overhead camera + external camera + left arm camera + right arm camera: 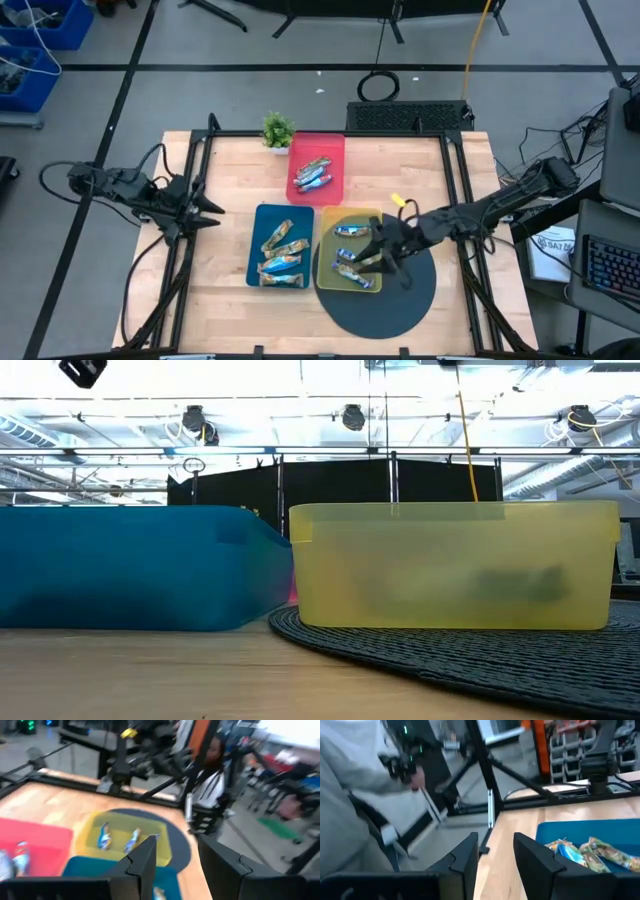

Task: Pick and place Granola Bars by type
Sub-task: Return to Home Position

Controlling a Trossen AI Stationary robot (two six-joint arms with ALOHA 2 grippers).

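Granola Bars [283, 265], high view: sorted into three trays at the centre of the counter [230, 170]. Tan-gold ones lie in the blue tray [302, 216], blue ones in the yellow tray [325, 240] and silvery ones in the red tray [318, 145].
Trays, high view: the blue and yellow trays sit side by side at centre, edges touching. The yellow one rests on a dark round mat [400, 300] at lower centre. The red tray is just above them, with a small potted plant [277, 130] at its upper left corner.
Left arm, high view: the left gripper [207, 210] is at centre left over bare counter, apart from the trays.
Right arm, high view: the right gripper [368, 252] is over the yellow tray with its fingers spread above the blue bars. It does not touch them.
Low view: the blue tray fills the left and the yellow tray the right, standing on the ribbed mat. A dim shape shows through the yellow wall, and a sliver of red shows between the two trays.
Left wrist view: the left gripper's fingers stand apart with a clear gap and nothing between them. Beyond them is the yellow tray with two blue bars, and the red tray is at lower left.
Right wrist view: the right gripper's fingers are parted and empty. The blue tray with tan-gold bars is at lower right.
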